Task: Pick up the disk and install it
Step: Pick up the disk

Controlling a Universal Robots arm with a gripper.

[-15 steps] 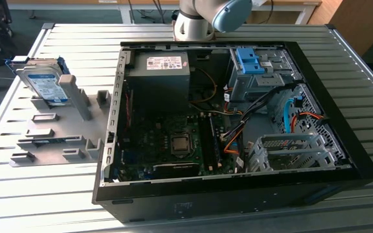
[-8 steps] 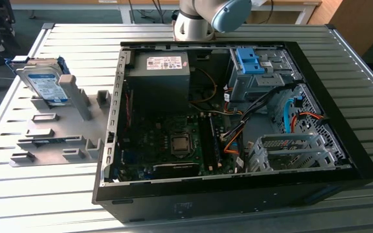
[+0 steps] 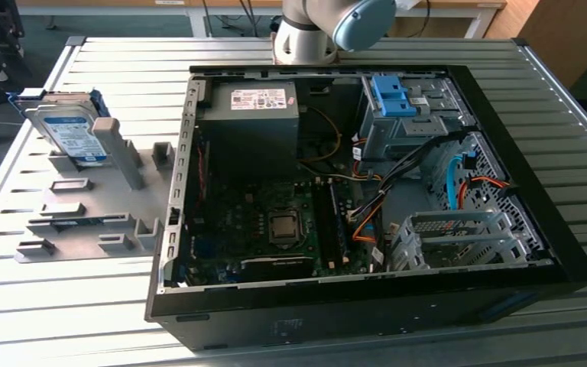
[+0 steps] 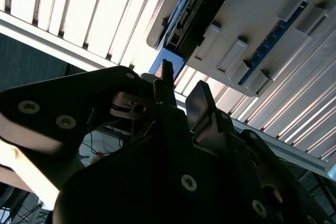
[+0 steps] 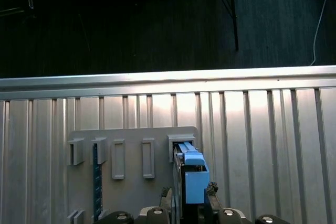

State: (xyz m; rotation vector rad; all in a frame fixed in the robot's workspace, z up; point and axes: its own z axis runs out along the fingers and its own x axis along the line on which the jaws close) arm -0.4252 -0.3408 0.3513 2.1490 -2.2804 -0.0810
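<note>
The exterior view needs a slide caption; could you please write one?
Open computer case on a slatted table, the disk standing in a rack at the exterior view's left.

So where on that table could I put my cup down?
Bare slatted table lies at the exterior view's right of the computer case, and in front of the grey fixture plate. The plate is crowded with holders and the disk; the case is full of cables.

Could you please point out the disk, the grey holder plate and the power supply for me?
disk (image 3: 69, 134), exterior view, its labelled face.
holder plate (image 3: 110, 205), exterior view, bare flat surface.
power supply (image 3: 248, 141), exterior view, dark face below sticker.
</note>
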